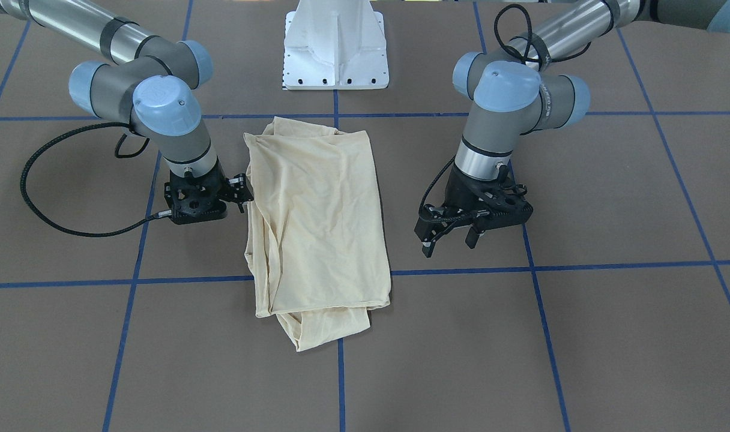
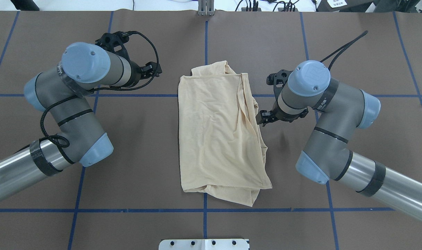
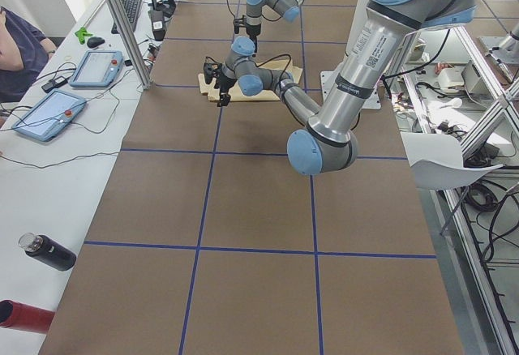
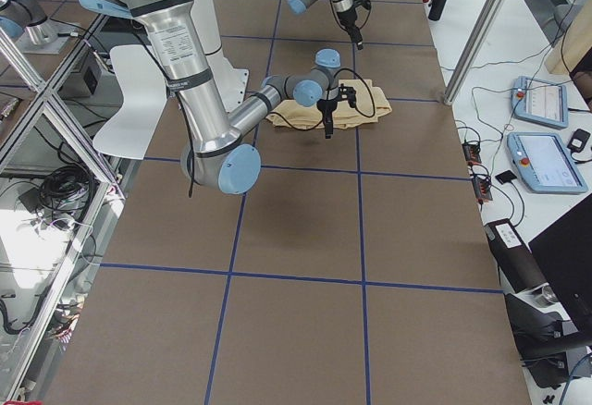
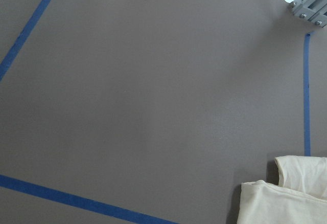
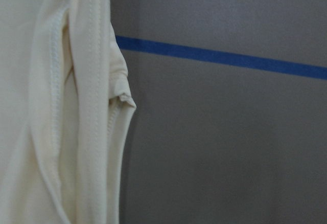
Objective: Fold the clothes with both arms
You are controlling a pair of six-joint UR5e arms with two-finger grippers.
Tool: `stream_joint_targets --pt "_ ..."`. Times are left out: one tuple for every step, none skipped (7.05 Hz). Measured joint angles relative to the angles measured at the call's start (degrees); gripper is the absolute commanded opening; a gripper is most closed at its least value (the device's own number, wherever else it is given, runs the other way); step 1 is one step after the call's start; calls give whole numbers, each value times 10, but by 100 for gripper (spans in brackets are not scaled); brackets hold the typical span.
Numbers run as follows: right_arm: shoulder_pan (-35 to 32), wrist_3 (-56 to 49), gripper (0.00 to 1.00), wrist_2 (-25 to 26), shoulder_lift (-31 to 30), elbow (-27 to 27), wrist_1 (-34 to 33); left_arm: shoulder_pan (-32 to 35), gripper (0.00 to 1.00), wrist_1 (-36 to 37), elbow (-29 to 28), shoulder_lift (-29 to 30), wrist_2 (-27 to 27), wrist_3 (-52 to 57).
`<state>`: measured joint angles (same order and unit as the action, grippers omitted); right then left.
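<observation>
Folding looks well under way. Shirt [image 1: 317,216] lies in the middle of the table [image 1: 611,348] as 1 long, narrow rectangle, with its short ends toward and away from the robot. No sleeve lies out to either side and no print shows, so I judge the sleeves and sides are already turned in. The packet is untidy: creases run down the long side nearest the right gripper [image 1: 240,189], and at both short ends a lower layer sticks out past the top one.

Left gripper [image 1: 449,243] hangs over bare table, clear of the shirt, with its fingers spread and empty. The right gripper sits at the shirt's long edge, partway along it. It is not pinching cloth; its wrist camera shows the stitched edge and bare table but no fingertips.

What I judge is left is at least 1 crosswise fold to bring the 2 short ends together, plus evening out the loose layers. That fold would likely want both grippers at the corners of 1 end, and neither is at a corner now.
</observation>
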<state>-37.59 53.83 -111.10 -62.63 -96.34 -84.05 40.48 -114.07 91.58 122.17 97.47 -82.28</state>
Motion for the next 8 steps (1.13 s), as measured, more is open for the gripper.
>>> stream_joint_targets --pt "-6 -3 100 2 26 6 3 0 100 0 1 0 0 0" --pt "-9 -7 100 11 54 25 6 0 100 -3 1 0 0 2" --pt "-10 -8 100 26 78 53 19 0 100 -10 -1 -1 0 5" --pt "-10 -10 100 37 97 88 43 0 100 -17 -5 -1 0 6" --pt "-9 -15 100 42 111 121 63 0 100 -20 -9 -1 0 7" --pt "-5 -21 100 44 118 140 71 0 100 -21 -11 -1 0 7" --pt "0 -23 100 45 120 150 73 0 100 -21 -11 -1 0 6" --pt "5 -24 100 44 121 160 72 0 100 -21 -12 -1 0 6"
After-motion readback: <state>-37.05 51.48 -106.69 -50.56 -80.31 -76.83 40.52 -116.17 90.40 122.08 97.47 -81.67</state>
